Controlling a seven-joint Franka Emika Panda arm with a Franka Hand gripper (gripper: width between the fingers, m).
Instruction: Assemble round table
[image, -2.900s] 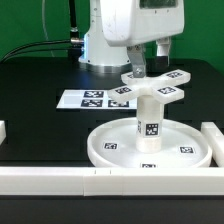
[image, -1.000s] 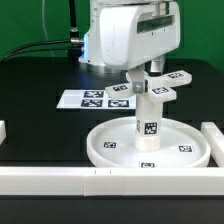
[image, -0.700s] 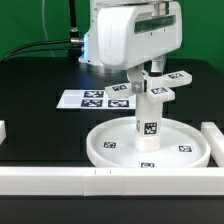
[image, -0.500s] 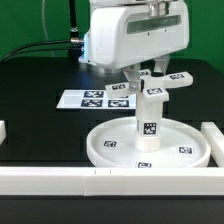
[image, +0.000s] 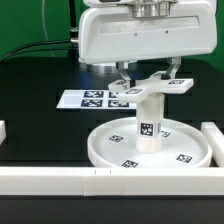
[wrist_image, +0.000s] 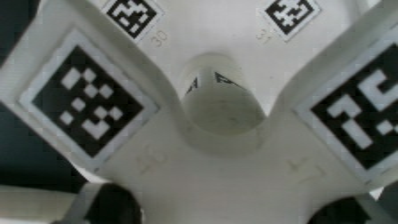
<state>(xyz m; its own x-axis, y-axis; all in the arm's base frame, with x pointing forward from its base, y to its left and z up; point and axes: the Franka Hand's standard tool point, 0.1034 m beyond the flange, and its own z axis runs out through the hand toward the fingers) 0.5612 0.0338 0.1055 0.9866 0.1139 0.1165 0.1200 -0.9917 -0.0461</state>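
Note:
The large rimmed disc (image: 105, 148) lies on the black table near the front. The short cylinder (image: 150, 125) stands upright on the disc's hub. The cross-shaped piece (image: 152, 89) sits flat on top of the cylinder. My gripper (image: 148, 78) hangs straight above it, with a finger on either side of the cross's middle, shut on it. In the wrist view the cross-shaped piece (wrist_image: 196, 110) fills the picture with its tagged arms spreading out. My gripper (wrist_image: 231, 205) holds its near part between dark pads (wrist_image: 111, 200). The joint between cross and cylinder is hidden.
The marker board (image: 88, 98) lies flat behind the disc, toward the exterior view's left. A long white bar (image: 60, 180) runs along the front edge. Another bar (image: 214, 135) stands at the right. A small white block (image: 3, 130) sits at the left edge.
My hand has turned about its upright axis and now faces the camera broadside. The cross-shaped piece has turned with it, and the disc's tags have shifted round.

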